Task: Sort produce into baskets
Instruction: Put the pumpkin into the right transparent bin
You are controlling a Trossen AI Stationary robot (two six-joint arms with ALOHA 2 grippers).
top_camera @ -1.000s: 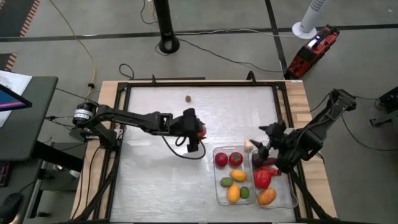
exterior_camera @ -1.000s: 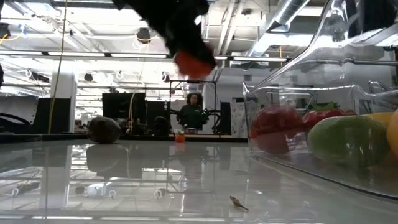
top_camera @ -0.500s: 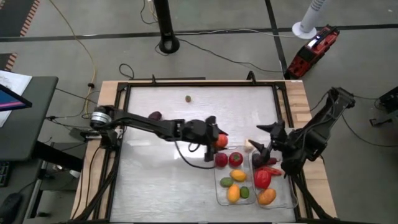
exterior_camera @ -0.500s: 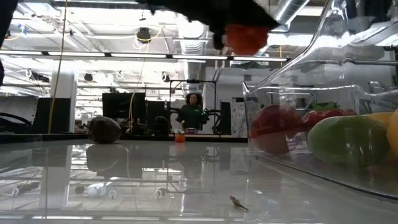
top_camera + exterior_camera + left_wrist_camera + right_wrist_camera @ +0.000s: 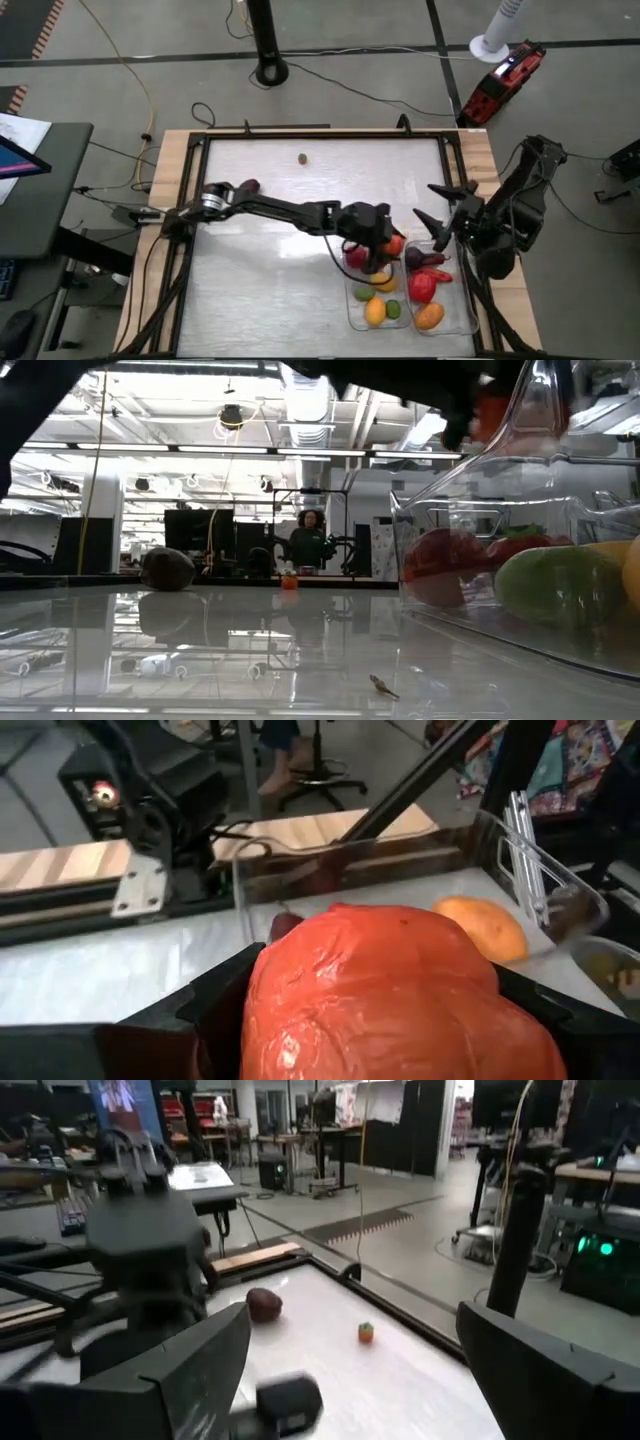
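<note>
Left claw — clamped on a red-orange fruit — has been carried from mid-surface to over the left basket, so release is judged next; right claw is held apart above the right basket.

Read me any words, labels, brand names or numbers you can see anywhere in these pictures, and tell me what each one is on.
None can be read.
The monitor in the room behind the table shows an image, too blurred to read.
The red device on the floor shows no legible marking.
The baskets, the produce in them and the red fruit held in the left gripper carry no label.
</note>
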